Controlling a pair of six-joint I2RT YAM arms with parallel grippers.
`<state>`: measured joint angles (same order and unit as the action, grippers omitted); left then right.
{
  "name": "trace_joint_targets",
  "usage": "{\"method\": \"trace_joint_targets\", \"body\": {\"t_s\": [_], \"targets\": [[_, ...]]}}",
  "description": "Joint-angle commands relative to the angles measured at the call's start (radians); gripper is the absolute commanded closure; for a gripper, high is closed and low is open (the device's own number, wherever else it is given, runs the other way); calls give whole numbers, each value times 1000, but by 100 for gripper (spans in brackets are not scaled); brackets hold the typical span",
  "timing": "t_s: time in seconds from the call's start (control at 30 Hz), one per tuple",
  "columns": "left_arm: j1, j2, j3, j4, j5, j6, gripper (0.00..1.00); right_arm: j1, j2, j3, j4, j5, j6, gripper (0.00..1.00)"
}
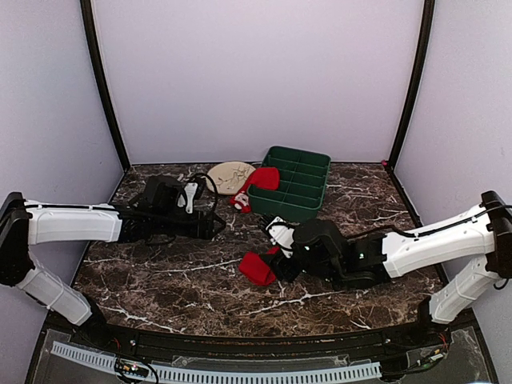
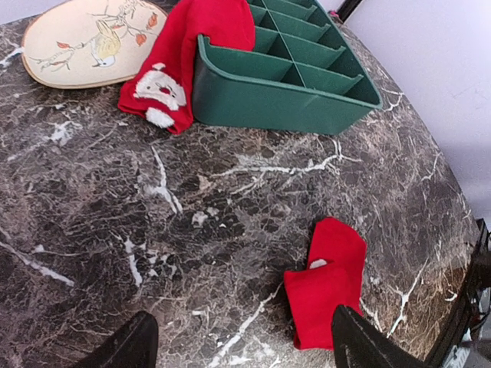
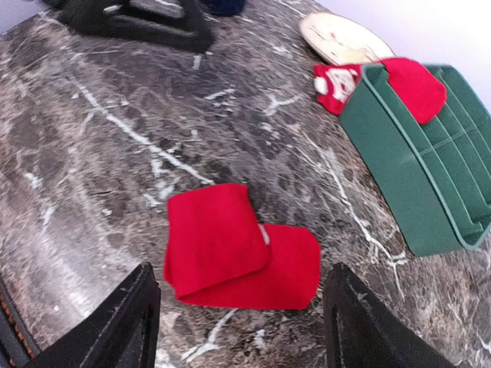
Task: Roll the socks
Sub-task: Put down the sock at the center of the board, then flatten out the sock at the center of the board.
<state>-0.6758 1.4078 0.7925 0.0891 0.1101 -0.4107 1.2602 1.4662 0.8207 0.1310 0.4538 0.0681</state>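
Observation:
A red sock point(image 1: 258, 268) lies on the marble table, folded over itself; it also shows in the left wrist view point(image 2: 328, 280) and the right wrist view point(image 3: 238, 253). My right gripper point(image 1: 280, 260) is open and empty just to the right of it, and the sock lies ahead between its fingers point(image 3: 115, 322). A second red sock point(image 1: 258, 182) with a white patterned end hangs over the green tray's near left corner point(image 2: 192, 54) point(image 3: 383, 84). My left gripper point(image 1: 214, 230) is open and empty, well left of the folded sock; its fingers point(image 2: 130, 345) are above bare table.
A green compartment tray point(image 1: 292, 182) point(image 2: 284, 100) point(image 3: 414, 161) stands at the back centre. A cream plate with a bird drawing point(image 1: 230, 174) point(image 2: 92, 38) point(image 3: 341, 38) lies left of it. Pale walls close the table's sides and back.

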Motion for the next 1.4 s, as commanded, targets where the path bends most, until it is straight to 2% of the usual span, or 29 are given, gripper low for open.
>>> {"method": "trace_joint_targets", "body": {"t_s": [0.0, 0.13, 0.27, 0.33, 0.67, 1.1, 1.37], "targets": [[8, 64, 50, -11, 139, 69, 20, -103, 48, 53, -34, 39, 160, 37], [7, 178, 131, -72, 235, 111, 21, -185, 86, 80, -58, -29, 248, 53], [6, 263, 186, -91, 312, 117, 22, -253, 106, 80, -42, -156, 312, 82], [3, 298, 219, -118, 335, 118, 24, -266, 115, 83, -37, -208, 323, 88], [-22, 454, 366, -247, 385, 166, 33, -306, 194, 84, -33, -444, 394, 89], [-31, 568, 439, -290, 461, 182, 40, -354, 261, 70, -17, -530, 416, 89], [-36, 596, 461, -279, 545, 188, 56, -396, 304, 57, 17, -571, 429, 90]]}}
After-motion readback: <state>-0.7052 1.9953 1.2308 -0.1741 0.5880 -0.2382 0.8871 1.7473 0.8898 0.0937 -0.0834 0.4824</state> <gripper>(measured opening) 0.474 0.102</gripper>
